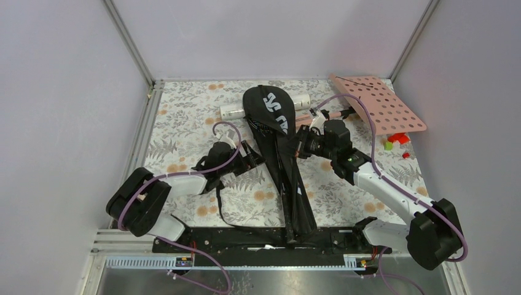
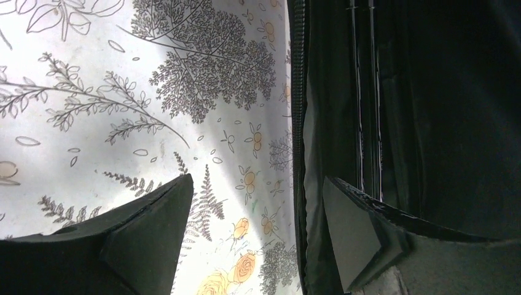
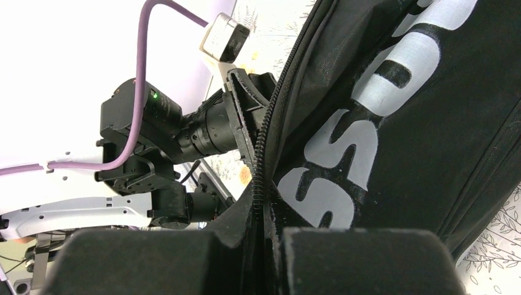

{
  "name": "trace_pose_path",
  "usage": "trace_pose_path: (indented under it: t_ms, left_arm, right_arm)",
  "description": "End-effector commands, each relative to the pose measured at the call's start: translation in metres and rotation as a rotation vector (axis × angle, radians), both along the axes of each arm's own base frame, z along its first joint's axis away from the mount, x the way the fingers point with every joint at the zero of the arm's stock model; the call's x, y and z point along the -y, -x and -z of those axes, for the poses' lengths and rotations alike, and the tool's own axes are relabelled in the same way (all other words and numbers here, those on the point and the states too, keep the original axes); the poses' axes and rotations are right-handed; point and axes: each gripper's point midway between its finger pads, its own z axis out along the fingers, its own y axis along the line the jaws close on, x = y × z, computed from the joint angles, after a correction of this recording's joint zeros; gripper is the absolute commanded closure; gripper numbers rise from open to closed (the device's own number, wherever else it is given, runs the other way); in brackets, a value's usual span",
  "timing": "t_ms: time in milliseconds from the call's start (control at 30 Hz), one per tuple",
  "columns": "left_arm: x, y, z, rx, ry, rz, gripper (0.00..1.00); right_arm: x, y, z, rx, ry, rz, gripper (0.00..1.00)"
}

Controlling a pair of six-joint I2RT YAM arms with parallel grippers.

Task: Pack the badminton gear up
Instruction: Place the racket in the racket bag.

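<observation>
We are looking down on a floral-patterned table [image 1: 184,129], where the black racket-shaped bag [image 1: 289,178] is lying lengthwise between the two arms, its wide head at the far end. A long white tube [image 1: 233,112] is lying crosswise behind that head, outside the bag. In the left wrist view we are seeing thin dark shafts [image 2: 364,92] through the open side seam, and we are taking them for the rackets, already inside. The right gripper [image 3: 267,261] is pinching the bag's zipper edge [image 3: 261,153], its pads pressed together on the fabric. The left gripper [image 2: 258,239] is hanging with jaws apart, one finger over the table and the other at the bag's open flap, holding nothing. We are judging the step in hand to be work on the bag's opening. The next move is calling for the left jaws to close on the near flap, so the seam can be held steady against the right gripper's pull.
</observation>
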Motion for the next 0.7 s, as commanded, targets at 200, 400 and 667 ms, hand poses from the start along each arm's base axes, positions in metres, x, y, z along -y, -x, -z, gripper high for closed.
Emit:
trace_pose_path:
  t_ms: [200,400,667]
  left_arm:
    - [0.057,-0.041,-0.017,0.046,0.086,0.133,0.32]
    - [0.084,-0.050,-0.037,0.079,0.204,0.204,0.57]
    - [0.050,-0.050,-0.042,0.132,0.013,0.108,1.00]
  right_arm:
    - [-0.008,-0.008,-0.061,0.170,-0.099,-0.011,1.00]
    - [-0.007,-0.014,-0.052,0.164,-0.077,0.010,1.00]
    - [0.012,-0.023,-0.026,0.154,0.088,0.089,1.00]
